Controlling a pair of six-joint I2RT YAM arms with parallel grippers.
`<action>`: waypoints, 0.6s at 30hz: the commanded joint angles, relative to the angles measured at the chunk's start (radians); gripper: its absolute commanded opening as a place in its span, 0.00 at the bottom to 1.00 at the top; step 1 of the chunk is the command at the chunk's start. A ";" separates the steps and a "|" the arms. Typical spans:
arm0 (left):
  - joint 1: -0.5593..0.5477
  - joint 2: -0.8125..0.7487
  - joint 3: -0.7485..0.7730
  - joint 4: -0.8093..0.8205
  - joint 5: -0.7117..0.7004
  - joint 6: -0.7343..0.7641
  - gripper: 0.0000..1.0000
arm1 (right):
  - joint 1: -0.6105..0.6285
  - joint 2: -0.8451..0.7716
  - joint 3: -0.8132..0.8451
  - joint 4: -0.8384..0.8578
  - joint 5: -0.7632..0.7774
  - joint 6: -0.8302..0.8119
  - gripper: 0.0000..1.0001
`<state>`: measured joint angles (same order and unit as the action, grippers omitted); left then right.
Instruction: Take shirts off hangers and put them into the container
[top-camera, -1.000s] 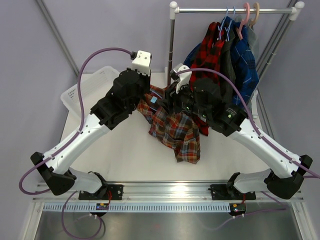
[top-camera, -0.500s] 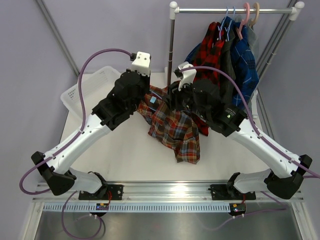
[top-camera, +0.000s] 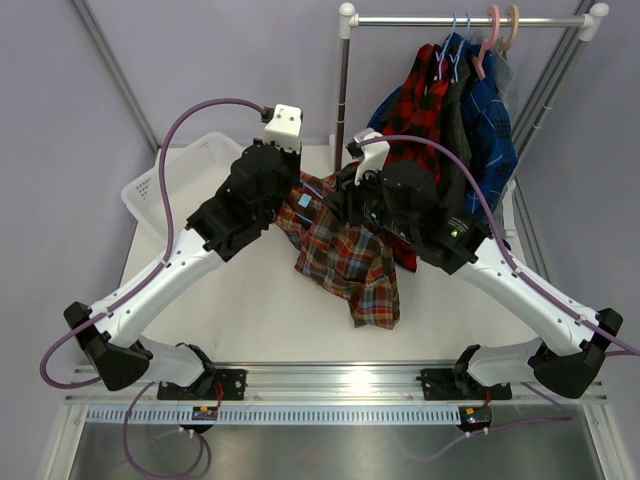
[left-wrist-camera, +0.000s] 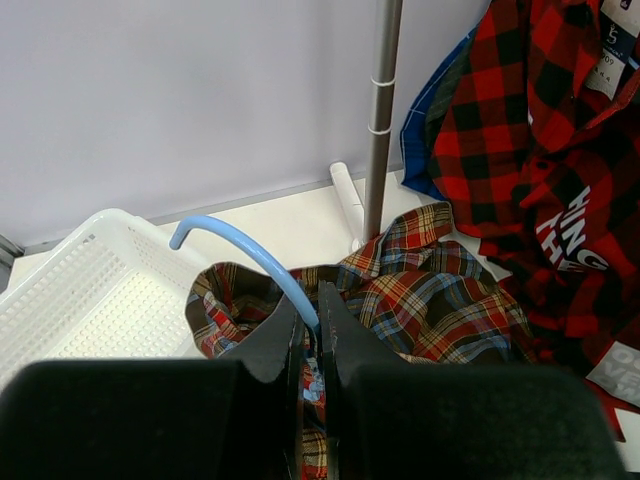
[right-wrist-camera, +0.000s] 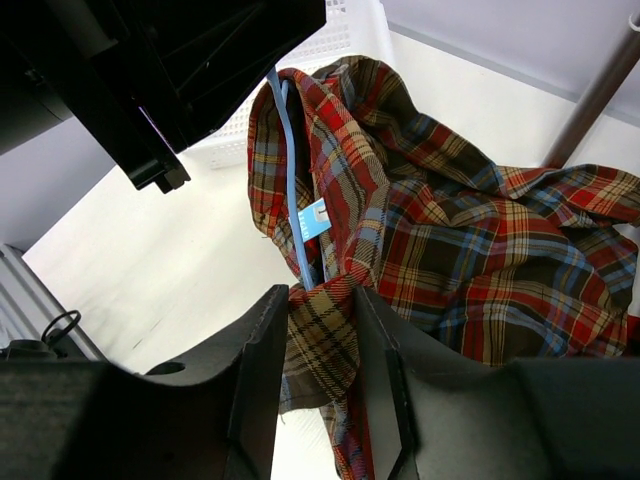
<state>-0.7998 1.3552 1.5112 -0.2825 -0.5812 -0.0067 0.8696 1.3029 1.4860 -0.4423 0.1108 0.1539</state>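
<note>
Left gripper (left-wrist-camera: 318, 335): pinched together on thin light-blue hanger (left-wrist-camera: 245, 250) with curved hook. Right gripper (right-wrist-camera: 322, 330): closing around soft fold of brown-orange-green plaid shirt (right-wrist-camera: 470, 250), hanging from hanger above white table (top-camera: 250, 310) near slotted white basket (left-wrist-camera: 60, 300). Top view only: metal rail (top-camera: 465, 20). Left wrist only: white lettering on red-and-black check shirt (left-wrist-camera: 540, 150).

A robotics lab test cell, not a home or a shop. Two robot arms, the left arm (top-camera: 160, 280) and the right arm (top-camera: 520, 295), are bolted to an aluminium rail (top-camera: 330, 372) at the near edge of a bare white table (top-camera: 250, 320). Purple cables (top-camera: 225, 99) loop from their wrists. Plain grey-lilac backdrop walls (top-camera: 40, 150) close the space and slanted metal struts (top-camera: 112, 68) frame it. A small garment rack (top-camera: 343, 90) with a few plaid shirts (top-camera: 430, 100) stands at the table's far edge
</note>
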 joint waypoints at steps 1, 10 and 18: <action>-0.003 -0.021 0.007 0.103 -0.029 -0.001 0.00 | 0.011 0.001 -0.003 0.016 -0.014 0.006 0.39; -0.003 -0.028 -0.005 0.123 -0.058 0.031 0.00 | 0.011 0.004 -0.003 -0.002 0.010 0.001 0.00; 0.030 -0.044 0.000 0.149 -0.106 0.067 0.00 | 0.011 -0.111 -0.104 -0.003 0.091 -0.008 0.00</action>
<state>-0.7963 1.3548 1.4960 -0.2539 -0.6212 0.0391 0.8700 1.2617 1.4174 -0.4347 0.1383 0.1558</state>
